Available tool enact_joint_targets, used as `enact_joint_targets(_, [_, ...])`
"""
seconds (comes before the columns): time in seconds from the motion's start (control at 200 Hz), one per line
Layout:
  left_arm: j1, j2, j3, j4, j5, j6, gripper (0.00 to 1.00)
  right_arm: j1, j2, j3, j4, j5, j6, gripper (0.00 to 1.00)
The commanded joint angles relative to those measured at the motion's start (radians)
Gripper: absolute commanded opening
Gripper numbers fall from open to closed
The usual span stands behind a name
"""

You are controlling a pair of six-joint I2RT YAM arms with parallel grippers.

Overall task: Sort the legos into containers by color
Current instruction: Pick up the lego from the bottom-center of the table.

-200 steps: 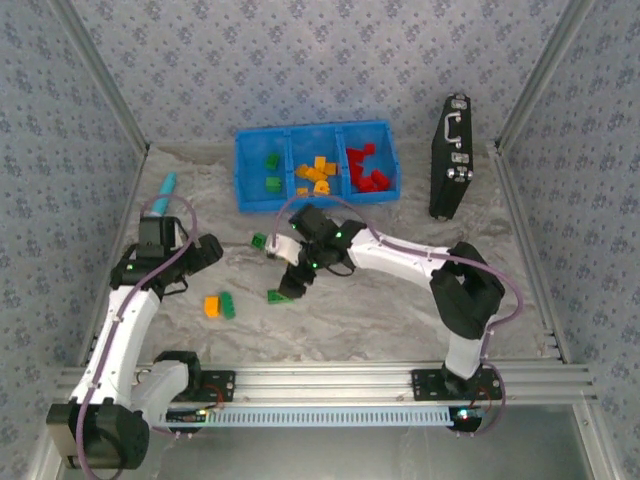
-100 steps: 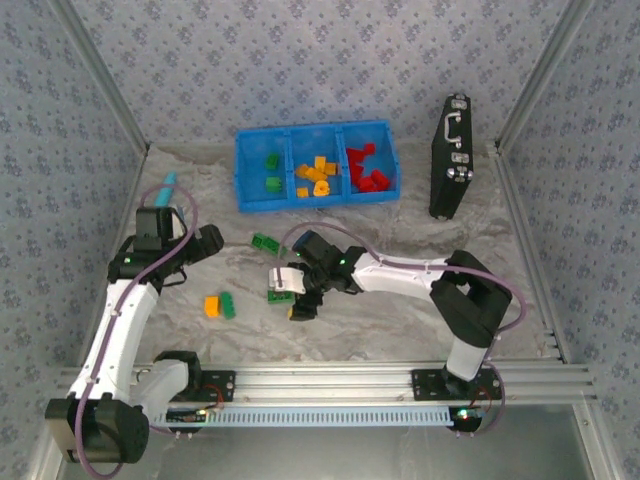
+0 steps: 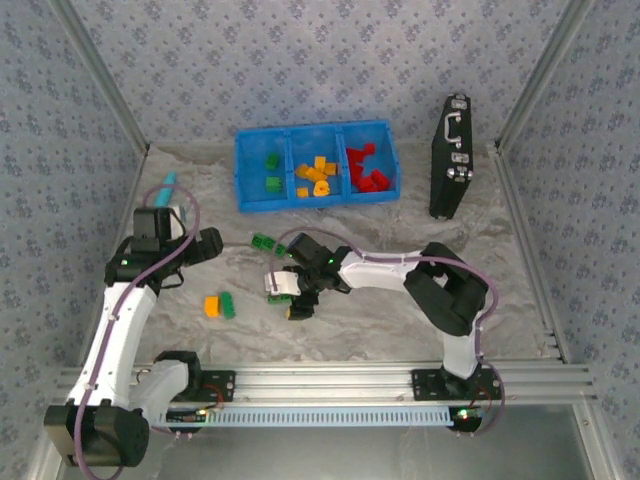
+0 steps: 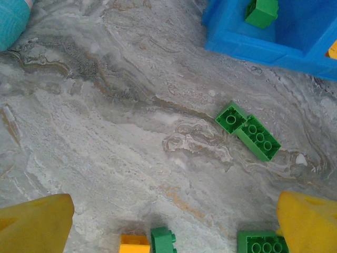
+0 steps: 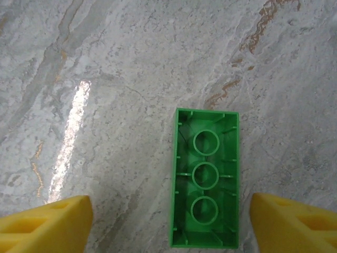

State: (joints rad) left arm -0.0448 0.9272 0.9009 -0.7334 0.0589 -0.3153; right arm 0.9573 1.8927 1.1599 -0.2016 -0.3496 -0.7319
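Right gripper (image 5: 171, 224) moved nearer, jaws apart around 1 green lego (image 5: 205, 179); left gripper (image 4: 171, 224) wide too.

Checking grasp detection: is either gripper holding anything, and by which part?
Nothing held. Right gripper open, straddling an upturned green brick without touching it; left gripper open too.

Top camera overlooks the whole counter (image 3: 390, 325) from its near edge; both downward-facing wrist cameras share one green brick (image 5: 205, 184).
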Motion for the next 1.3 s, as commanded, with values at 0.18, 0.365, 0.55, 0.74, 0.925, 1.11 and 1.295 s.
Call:
enact_joint_targets(0.18, [0.005,-0.046,0.050,-0.003,-0.035,0.265,0.99,-0.020,0.050,0.024,0.009,0.017,-0.011,0.71])
enact_joint_targets(0.365, [-0.051,-0.235,-0.055,0.066,0.067,0.689,1.00,-0.039,0.066,0.069,-0.002,0.009,-0.009,0.54])
enact_joint_targets(0.55, [-0.060,-0.433,-0.184,0.120,0.180,0.907,1.00,-0.072,0.072,0.075,0.019,-0.021,0.011,0.49])
enact_joint_targets(0.74, [-0.064,-0.417,-0.168,-0.030,0.349,1.002,1.00,-0.086,0.069,0.077,0.010,-0.040,-0.003,0.37])
enact_joint_targets(0.925, [-0.174,-0.380,-0.169,-0.165,0.294,1.119,1.00,-0.088,0.064,0.081,-0.041,-0.082,-0.058,0.49])
enact_joint_targets(1.11, [-0.196,-0.380,-0.192,-0.133,0.301,1.122,1.00,-0.081,0.064,0.096,-0.049,-0.069,-0.089,0.66])
enact_joint_targets(1.295, [-0.203,-0.384,-0.203,-0.143,0.307,1.128,1.00,-0.073,0.086,0.129,-0.068,-0.069,-0.110,0.68])
